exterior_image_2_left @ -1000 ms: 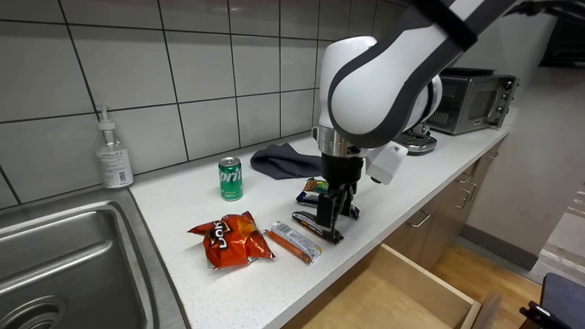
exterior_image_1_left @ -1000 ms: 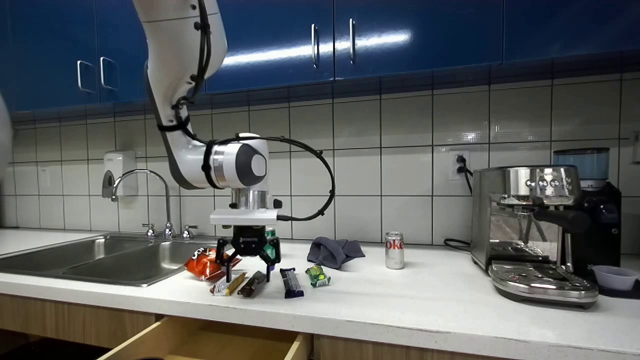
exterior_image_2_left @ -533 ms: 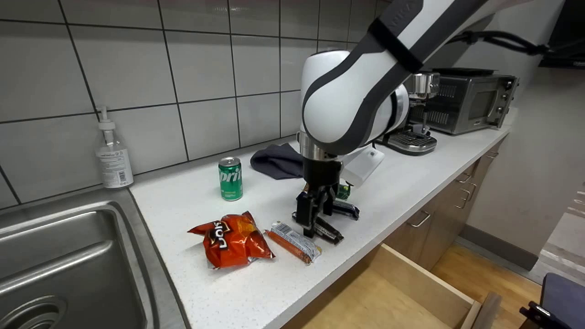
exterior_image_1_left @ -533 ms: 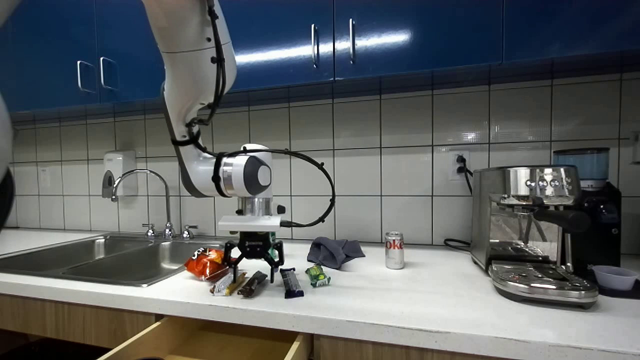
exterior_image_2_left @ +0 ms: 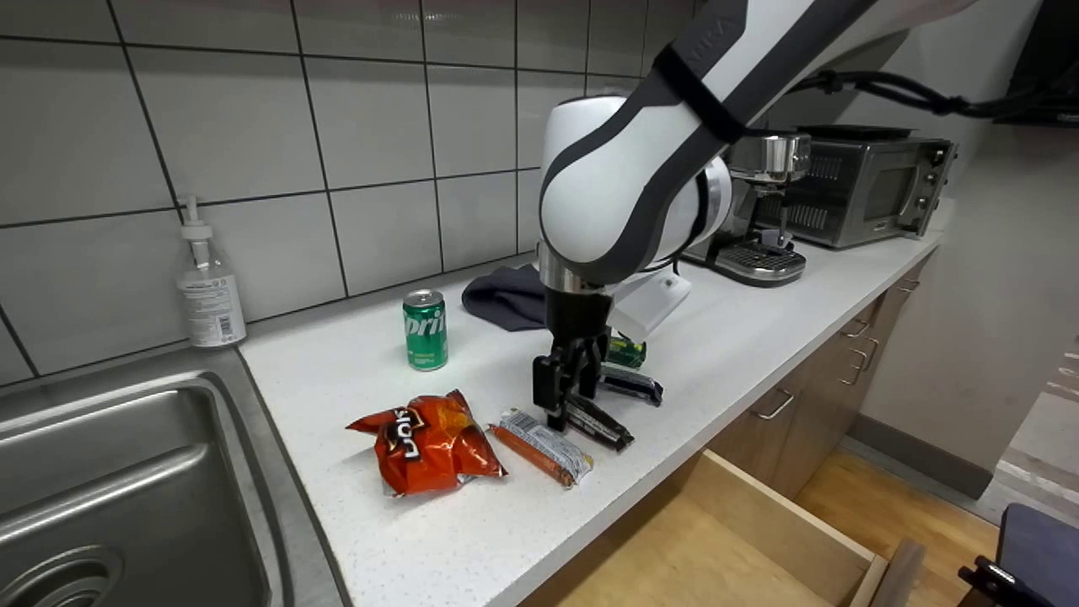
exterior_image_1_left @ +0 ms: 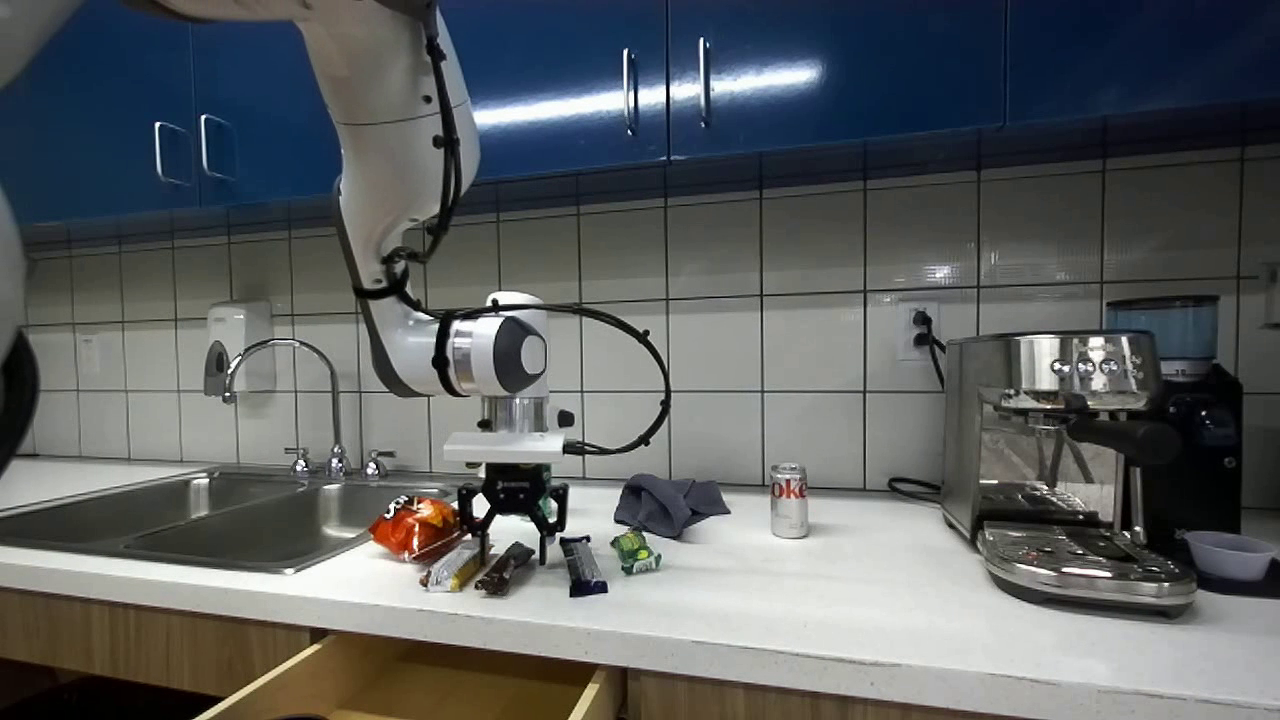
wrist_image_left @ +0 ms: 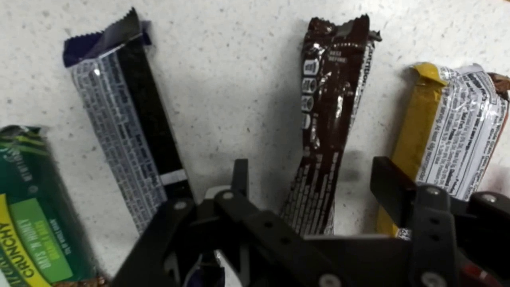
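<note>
Spanning the scene, a broad white worktop, beneath a white arm bent down from above, with a steel sink at one end, a wooden drawer pulled out below the front edge, and an espresso machine well apart. Next in size, the claw, pointing straight down with fingers parted: released, grasping nothing. Toward the back, a dark grey cloth; near the sink, a red crisp bag; between those two, an upright green can; over toward the espresso machine, a silver can. Smallest, a brown bar, lying between the parted fingers in the wrist view, lengthwise across the line from finger to finger, with worktop showing on both sides. In both exterior views, stretching from under the claw toward the front edge; exact height of the fingers above it, hard to judge. Beside one finger, a yellow-edged bar, touching or not impossible to tell; past the other finger, a dark blue bar, then a green packet.
</note>
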{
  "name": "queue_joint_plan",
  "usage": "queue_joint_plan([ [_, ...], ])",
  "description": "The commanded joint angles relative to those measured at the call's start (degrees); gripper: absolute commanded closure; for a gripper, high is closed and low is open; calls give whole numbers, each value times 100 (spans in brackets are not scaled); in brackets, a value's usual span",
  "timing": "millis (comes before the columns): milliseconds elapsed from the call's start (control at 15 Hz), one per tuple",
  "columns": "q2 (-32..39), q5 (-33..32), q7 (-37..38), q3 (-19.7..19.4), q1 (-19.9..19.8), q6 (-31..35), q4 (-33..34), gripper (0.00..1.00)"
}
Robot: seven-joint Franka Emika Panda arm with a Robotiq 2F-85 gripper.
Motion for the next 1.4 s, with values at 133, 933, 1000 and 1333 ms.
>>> queue_joint_plan([
  [133, 54, -6, 143, 107, -88, -83, 138, 67],
  [933, -669, 184, -93, 230, -281, 37, -683, 96],
  [1000, -785, 214, -112, 229, -306, 43, -819, 96],
  [1333, -1406, 261, -171, 176, -381, 64, -1584, 96],
])
